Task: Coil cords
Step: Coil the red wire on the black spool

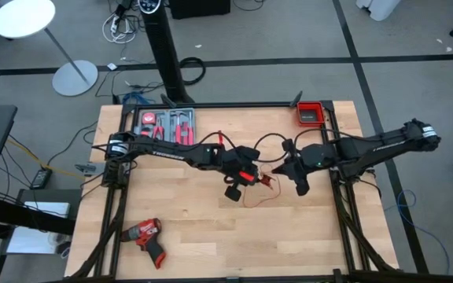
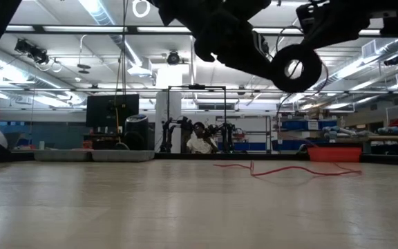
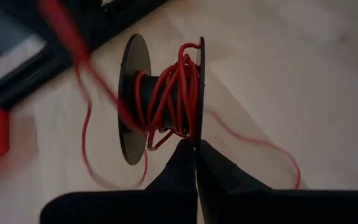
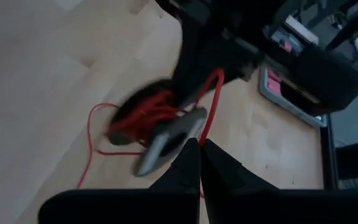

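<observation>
Two end effectors, left (image 1: 252, 178) and right (image 1: 300, 186), pinched together above the wooden table (image 1: 211, 236).

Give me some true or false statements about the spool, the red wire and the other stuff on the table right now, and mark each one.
1. The left gripper is shut on a rim of the black spool. True.
2. The spool is bare. False: red wire is wound around its core.
3. All the red wire is on the spool. False: a loose length trails across the table.
4. The drill lies near the table's front left corner. True.
5. The red bin sits beside the drill. False: it is at the far right corner.
</observation>
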Controlling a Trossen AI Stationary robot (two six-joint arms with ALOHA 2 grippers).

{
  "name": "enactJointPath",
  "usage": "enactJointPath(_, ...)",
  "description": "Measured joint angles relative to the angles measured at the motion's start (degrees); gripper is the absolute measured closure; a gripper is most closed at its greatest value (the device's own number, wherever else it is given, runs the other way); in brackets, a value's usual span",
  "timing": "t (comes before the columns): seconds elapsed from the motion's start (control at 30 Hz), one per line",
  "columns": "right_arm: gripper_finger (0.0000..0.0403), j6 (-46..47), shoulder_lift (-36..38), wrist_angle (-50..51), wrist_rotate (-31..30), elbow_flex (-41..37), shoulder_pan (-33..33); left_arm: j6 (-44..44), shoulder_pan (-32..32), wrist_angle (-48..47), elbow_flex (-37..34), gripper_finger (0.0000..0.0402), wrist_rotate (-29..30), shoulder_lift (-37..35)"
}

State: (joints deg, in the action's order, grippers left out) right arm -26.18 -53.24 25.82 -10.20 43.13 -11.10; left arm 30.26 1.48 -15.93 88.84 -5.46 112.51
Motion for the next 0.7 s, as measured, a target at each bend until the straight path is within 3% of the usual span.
enactJointPath(0.2,0.0403,3.98,3.16,3.83,-3.95,0.00,-3.30,-2.16,0.34,-5.58,0.00,0.0402,8.75,-1.49)
enactJointPath(0.53,0.0403,18.36,4.14,11.48,-3.65,0.00,-6.08,0.14,2.40,-8.49,0.04,0.0402,23.00,-7.52)
enactJointPath(0.7,0.0403,24.20,4.31,14.62,-3.65,0.00,-8.40,0.68,4.04,-12.75,0.04,0.0402,25.38,-9.03)
